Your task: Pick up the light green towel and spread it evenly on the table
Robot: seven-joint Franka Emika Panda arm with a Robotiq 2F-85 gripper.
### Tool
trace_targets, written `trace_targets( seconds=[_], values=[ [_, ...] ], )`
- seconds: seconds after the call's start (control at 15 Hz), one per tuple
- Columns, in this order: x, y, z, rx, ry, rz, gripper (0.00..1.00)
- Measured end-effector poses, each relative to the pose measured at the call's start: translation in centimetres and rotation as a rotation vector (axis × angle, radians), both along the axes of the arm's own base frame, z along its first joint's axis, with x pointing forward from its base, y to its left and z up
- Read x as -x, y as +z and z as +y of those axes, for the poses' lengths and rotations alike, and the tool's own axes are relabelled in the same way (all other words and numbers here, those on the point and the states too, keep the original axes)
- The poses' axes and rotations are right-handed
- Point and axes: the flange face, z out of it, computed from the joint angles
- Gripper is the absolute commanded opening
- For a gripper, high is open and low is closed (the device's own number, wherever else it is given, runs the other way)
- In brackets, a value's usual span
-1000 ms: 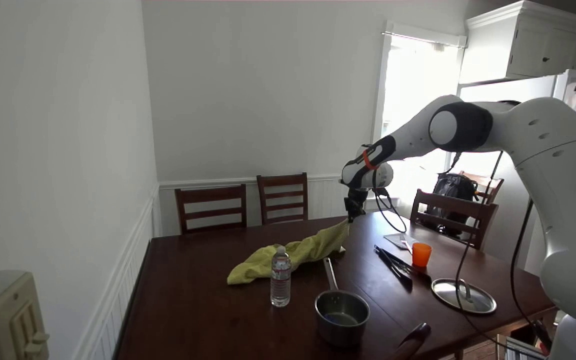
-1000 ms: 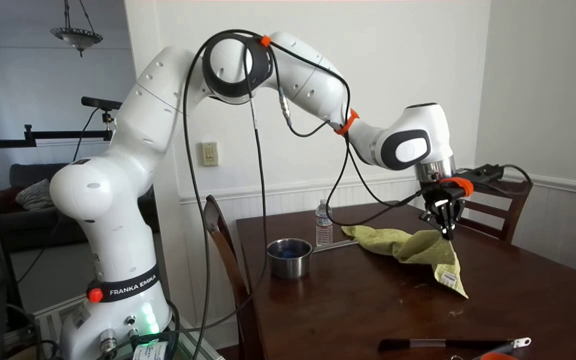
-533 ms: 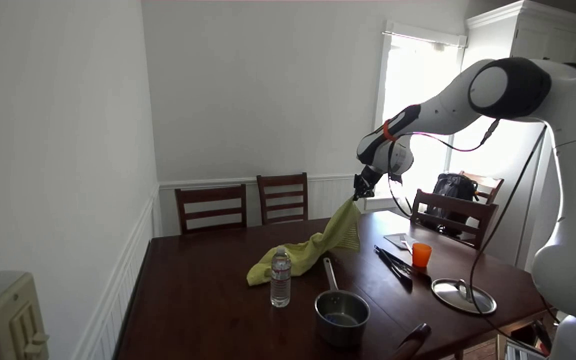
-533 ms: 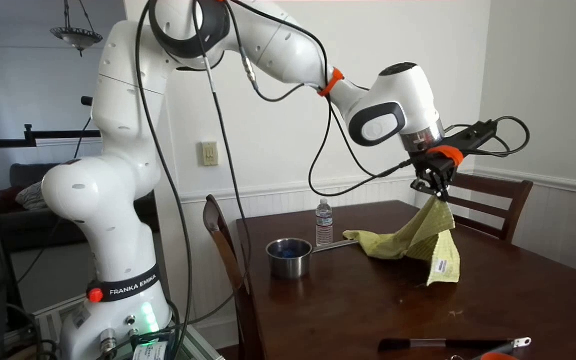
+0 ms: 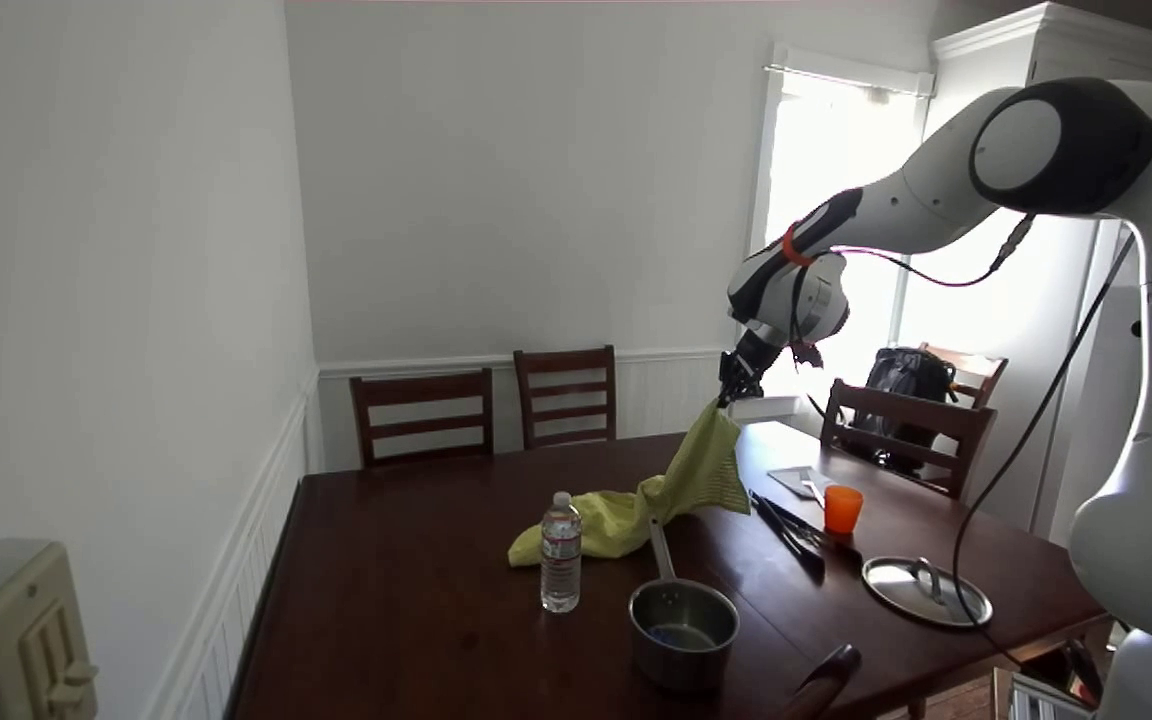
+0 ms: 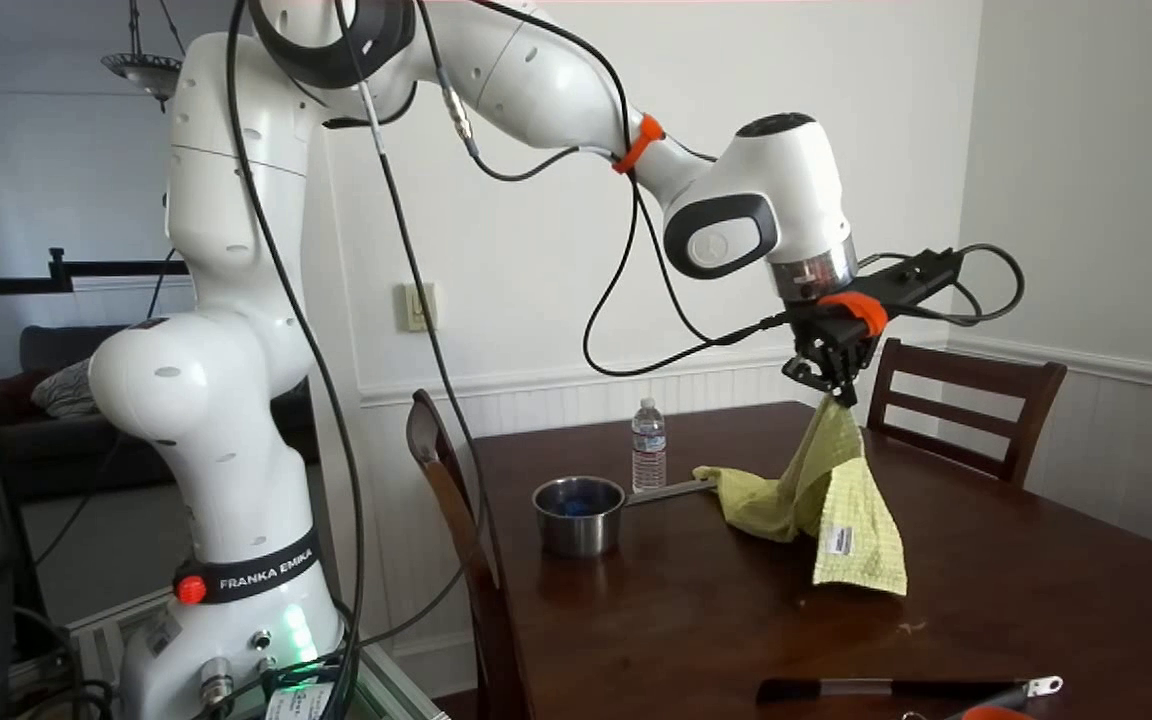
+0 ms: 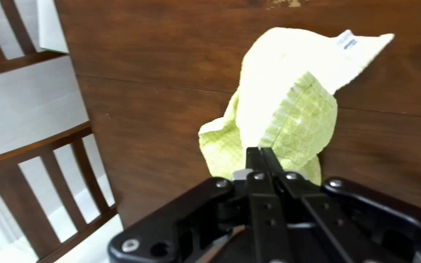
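Yellow-green towel [image 7: 294, 113] with a honeycomb-like pattern, black end effector [image 7: 260, 150], dark brown table [image 5: 416, 610], orange cup [image 5: 843, 510]

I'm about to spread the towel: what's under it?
The table shows along the visible edges of the towel. The gripper holds one end raised; whatever lies beneath the bunched part is covered, so I can't tell.

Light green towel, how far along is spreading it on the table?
Pickup looks done: the gripper is closed on the light green towel, one part raised above the table. In hand: a flap with a white tag hangs below the grip, while the rest lies bunched. Left: spreading it evenly, as it is folded and crumpled, then letting go.
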Motion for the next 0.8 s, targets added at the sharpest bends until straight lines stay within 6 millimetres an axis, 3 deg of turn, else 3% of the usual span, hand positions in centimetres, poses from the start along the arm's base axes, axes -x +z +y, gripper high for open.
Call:
trace_targets(
  seconds=[0.2,0.27,0.33,0.53,0.8],
  values=[
    [-0.2,-3.4,1.6,-0.102,0.069,0.13,0.01],
    [-0.2,-4.6,2.1,-0.134,0.089,0.177,0.27],
    [-0.1,-5.8,2.5,-0.16,0.105,0.23,0.28],
    [0.2,-8.6,2.6,-0.162,0.088,0.356,0.49],
    [0.9,-7.9,0.5,-0.108,-0.028,0.347,0.75]
  ],
)
